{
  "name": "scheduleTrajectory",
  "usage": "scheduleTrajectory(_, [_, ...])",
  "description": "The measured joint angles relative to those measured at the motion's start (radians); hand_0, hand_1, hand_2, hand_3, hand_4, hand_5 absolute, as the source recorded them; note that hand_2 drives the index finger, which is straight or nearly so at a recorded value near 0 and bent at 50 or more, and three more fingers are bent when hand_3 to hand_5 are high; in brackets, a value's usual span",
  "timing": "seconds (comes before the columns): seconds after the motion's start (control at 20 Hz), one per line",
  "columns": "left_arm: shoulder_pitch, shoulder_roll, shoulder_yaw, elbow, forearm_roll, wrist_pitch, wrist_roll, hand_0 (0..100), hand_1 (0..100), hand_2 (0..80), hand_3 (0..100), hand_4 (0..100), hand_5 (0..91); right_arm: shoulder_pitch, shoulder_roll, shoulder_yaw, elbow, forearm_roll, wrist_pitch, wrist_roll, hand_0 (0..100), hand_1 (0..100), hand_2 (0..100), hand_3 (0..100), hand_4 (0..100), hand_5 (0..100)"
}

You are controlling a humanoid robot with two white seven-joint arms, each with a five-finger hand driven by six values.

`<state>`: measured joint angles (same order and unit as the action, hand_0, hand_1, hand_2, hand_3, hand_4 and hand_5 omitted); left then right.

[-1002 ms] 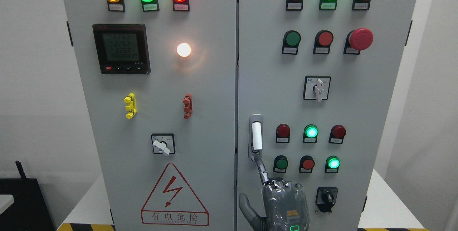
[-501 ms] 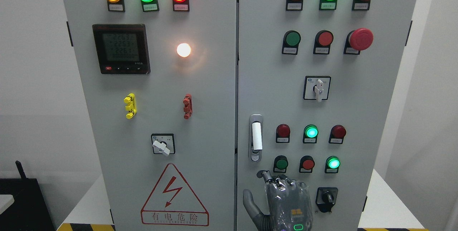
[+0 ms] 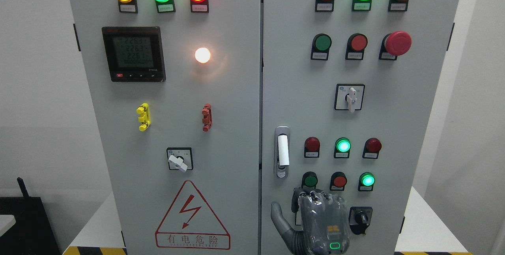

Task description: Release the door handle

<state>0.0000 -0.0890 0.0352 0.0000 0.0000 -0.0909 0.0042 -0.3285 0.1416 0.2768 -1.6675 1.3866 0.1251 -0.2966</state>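
robot hand [image 3: 321, 221]: right arm's, bottom edge, fingers curled in, holding nothing
door handle [image 3: 282, 151]: white-wrapped lever, upright, above-left of robot hand, apart from it
black rotary switch [image 3: 360, 219]: just right of robot hand

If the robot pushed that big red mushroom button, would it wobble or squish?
Probably neither. The big red mushroom button looks like hard, glossy plastic, so it likely stays stiff. It sits fixed in the grey cabinet door, so it likely only moves straight in. Its smooth rounded cap might be slippery. The robot hand is far below it, holding nothing.
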Motion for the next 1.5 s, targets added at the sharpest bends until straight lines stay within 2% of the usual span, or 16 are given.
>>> scheduleTrajectory(0.85, [0.0, 0.0, 0.0, 0.0, 0.0, 0.0, 0.0, 12, 39, 0.0, 0, 0, 0.0, -0.101, 0.004, -0.029, -0.005, -0.002, 0.0, 0.024, 29, 38, 100, 100, 100, 97])
scheduleTrajectory(1.5, [0.0, 0.0, 0.0, 0.0, 0.0, 0.0, -0.001, 12, 39, 0.0, 0, 0, 0.0, -0.14, 0.004, -0.031, -0.006, 0.005, 0.0, 0.031, 26, 43, 100, 100, 100, 96])
